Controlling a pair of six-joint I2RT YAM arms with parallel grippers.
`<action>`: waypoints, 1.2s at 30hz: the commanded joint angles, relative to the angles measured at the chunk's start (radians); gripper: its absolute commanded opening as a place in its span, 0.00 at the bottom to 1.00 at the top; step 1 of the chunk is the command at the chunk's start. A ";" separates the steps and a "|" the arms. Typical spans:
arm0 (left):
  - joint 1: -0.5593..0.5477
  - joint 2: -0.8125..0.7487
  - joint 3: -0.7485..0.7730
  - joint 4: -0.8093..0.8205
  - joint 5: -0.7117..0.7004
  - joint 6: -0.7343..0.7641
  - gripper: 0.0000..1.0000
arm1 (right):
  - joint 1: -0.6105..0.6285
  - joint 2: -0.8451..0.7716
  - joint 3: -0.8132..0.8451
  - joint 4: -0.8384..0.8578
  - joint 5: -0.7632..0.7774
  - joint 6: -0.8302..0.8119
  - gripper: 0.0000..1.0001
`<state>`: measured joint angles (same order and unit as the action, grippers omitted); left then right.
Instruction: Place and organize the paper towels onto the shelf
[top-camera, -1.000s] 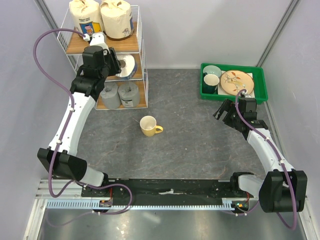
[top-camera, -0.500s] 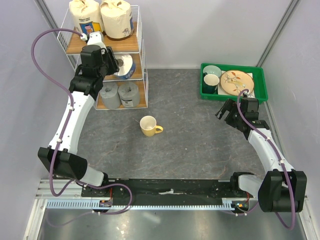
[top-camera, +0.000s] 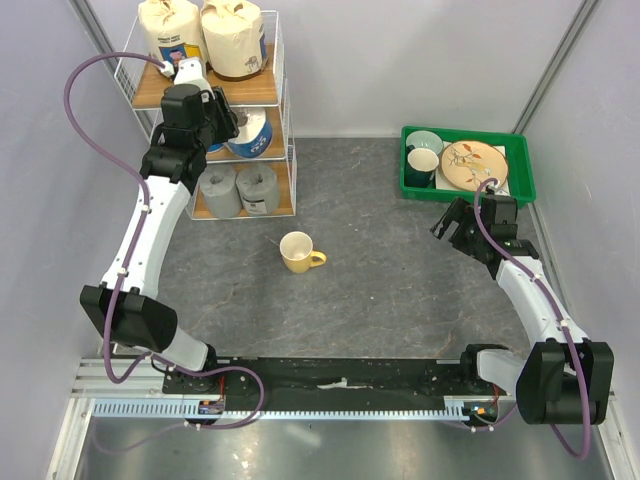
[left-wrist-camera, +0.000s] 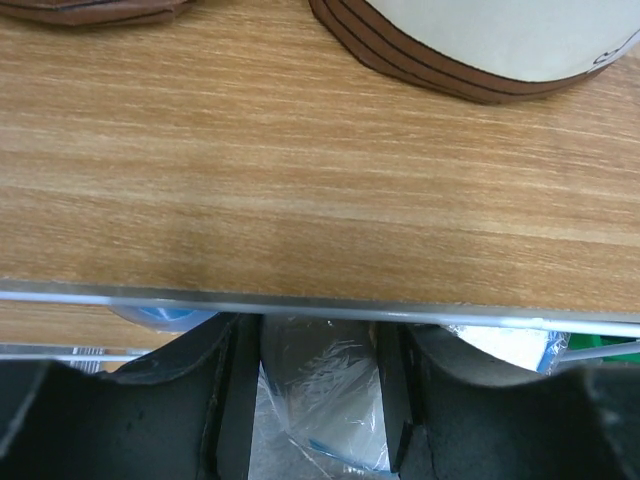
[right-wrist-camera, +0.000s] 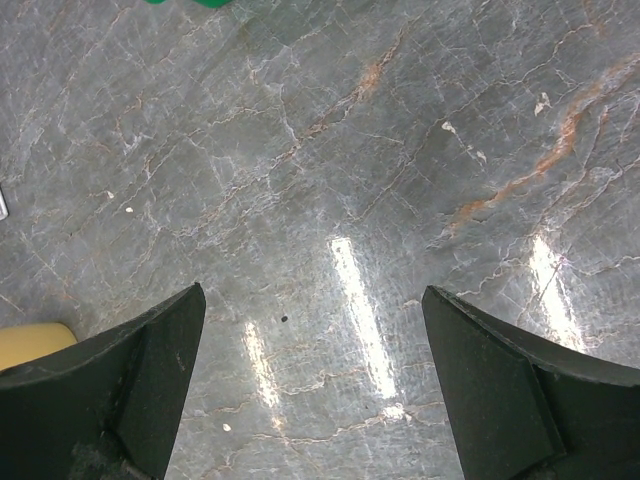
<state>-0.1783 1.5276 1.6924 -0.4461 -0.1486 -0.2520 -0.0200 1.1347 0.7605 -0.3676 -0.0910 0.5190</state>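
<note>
The shelf (top-camera: 250, 92) stands at the back left. Two cream paper towels (top-camera: 170, 30) stand on its top tier. Two grey rolls (top-camera: 260, 187) stand on the bottom tier. A white-and-blue roll (top-camera: 250, 132) is at the middle tier. My left gripper (top-camera: 226, 128) reaches into that tier and is shut on the wrapped white-and-blue roll (left-wrist-camera: 320, 390), just under the top board (left-wrist-camera: 320, 170). More blue-and-white wrapping (left-wrist-camera: 505, 343) shows beside the fingers. My right gripper (top-camera: 447, 228) hangs open and empty over the table (right-wrist-camera: 312, 330).
A yellow mug (top-camera: 298, 251) stands on the grey table in front of the shelf. A green tray (top-camera: 520, 185) with dishes sits at the back right, just beyond the right gripper. Walls close in on both sides.
My left gripper has turned the white-and-blue roll a little more upright on the middle tier. The right gripper shifted slightly to the right early on, then stayed still.
</note>
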 joint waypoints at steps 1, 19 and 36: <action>0.019 0.014 0.052 0.095 -0.011 -0.015 0.45 | -0.003 0.000 0.049 0.006 0.008 -0.008 0.98; 0.039 -0.084 0.021 0.147 0.040 -0.061 0.72 | -0.003 0.002 0.043 0.001 0.011 -0.014 0.98; 0.042 -0.320 -0.277 0.237 0.221 -0.191 0.73 | -0.003 0.010 0.028 0.012 -0.018 -0.004 0.98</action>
<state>-0.1349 1.2884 1.5494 -0.3130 -0.0059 -0.3603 -0.0200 1.1389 0.7712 -0.3752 -0.0925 0.5190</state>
